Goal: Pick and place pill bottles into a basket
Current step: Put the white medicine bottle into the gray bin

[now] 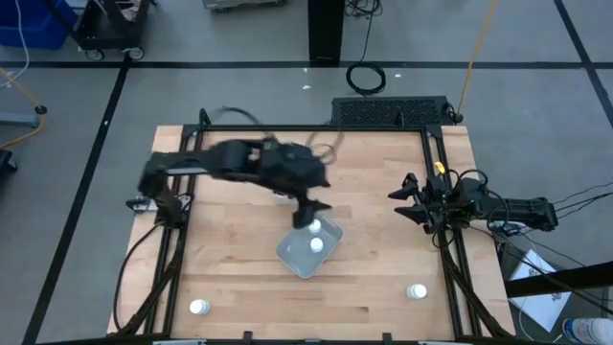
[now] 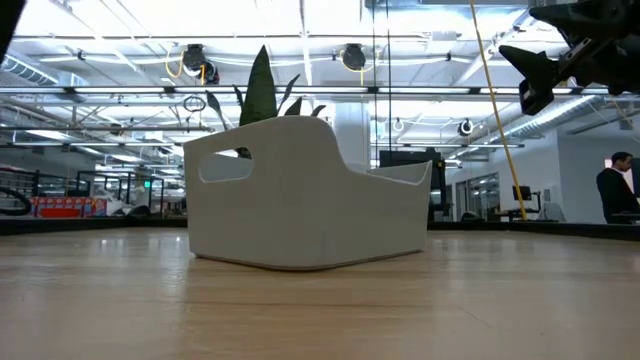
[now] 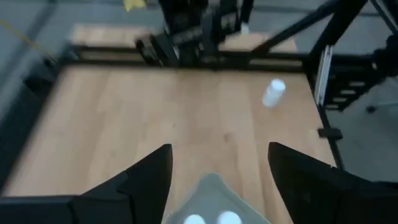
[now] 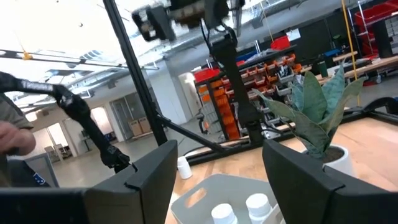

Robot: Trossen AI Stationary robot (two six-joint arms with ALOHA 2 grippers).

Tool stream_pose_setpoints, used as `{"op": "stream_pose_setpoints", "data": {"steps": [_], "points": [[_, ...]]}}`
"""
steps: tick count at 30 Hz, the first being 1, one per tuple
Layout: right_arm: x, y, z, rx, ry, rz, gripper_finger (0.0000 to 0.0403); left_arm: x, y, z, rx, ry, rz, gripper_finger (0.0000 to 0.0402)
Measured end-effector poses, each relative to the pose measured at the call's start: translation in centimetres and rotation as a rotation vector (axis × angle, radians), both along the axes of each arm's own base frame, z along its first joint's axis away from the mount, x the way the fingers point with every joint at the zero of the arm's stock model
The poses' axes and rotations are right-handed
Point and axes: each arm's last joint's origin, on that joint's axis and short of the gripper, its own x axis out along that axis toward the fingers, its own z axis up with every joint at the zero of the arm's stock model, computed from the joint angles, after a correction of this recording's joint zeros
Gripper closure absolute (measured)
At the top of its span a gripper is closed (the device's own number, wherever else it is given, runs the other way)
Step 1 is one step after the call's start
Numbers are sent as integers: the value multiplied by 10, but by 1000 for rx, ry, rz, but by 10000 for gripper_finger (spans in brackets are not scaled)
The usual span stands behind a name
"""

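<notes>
The basket (image 1: 308,251) is a pale grey tray on the table's middle, toward the near edge. Two white pill bottles (image 1: 314,227) (image 1: 316,245) stand in it; they also show in the left wrist view (image 3: 194,219) and the right wrist view (image 4: 258,203). Another bottle (image 1: 198,307) stands near the near left corner, and one (image 1: 416,290) near the near right corner. My left gripper (image 1: 312,213) hovers open and empty over the basket's far end. My right gripper (image 1: 406,199) is open and empty, raised at the table's right side.
A potted plant with green leaves (image 4: 317,112) in a white pot stands on the far side of the basket; its leaves rise behind the basket in the low view (image 2: 262,90). A black frame (image 1: 445,249) runs along the table's edges. Bare wood lies left and right of the basket.
</notes>
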Motion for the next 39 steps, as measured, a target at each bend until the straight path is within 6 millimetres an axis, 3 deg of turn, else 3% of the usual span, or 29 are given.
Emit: {"op": "stream_pose_setpoints", "data": {"steps": [4, 11, 19, 21, 25, 30, 34, 39], "points": [[0, 0, 0, 0, 4, 0, 174, -30, -1, 8, -8, -83, -17, 154], [0, 0, 0, 0, 4, 0, 173, -79, -6, -22, -53, -197, 16, 183], [0, 0, 0, 0, 4, 0, 176, -125, 2, -86, -162, -288, 159, 188], [0, 0, 0, 0, 4, 0, 175, -134, 7, -107, -135, -245, 175, 188], [0, 0, 0, 0, 5, 0, 172, -150, 7, -147, -124, -74, 111, 188], [1, 0, -1, 1, 11, 0, 174, -159, -1, -189, -84, -105, 44, 188], [1, 0, -2, 1, 19, 0, 176, -170, 2, -208, -81, -179, 100, 188], [2, 0, -3, 2, 31, 0, 172, -192, 5, -218, -2, -246, 42, 188]]}}
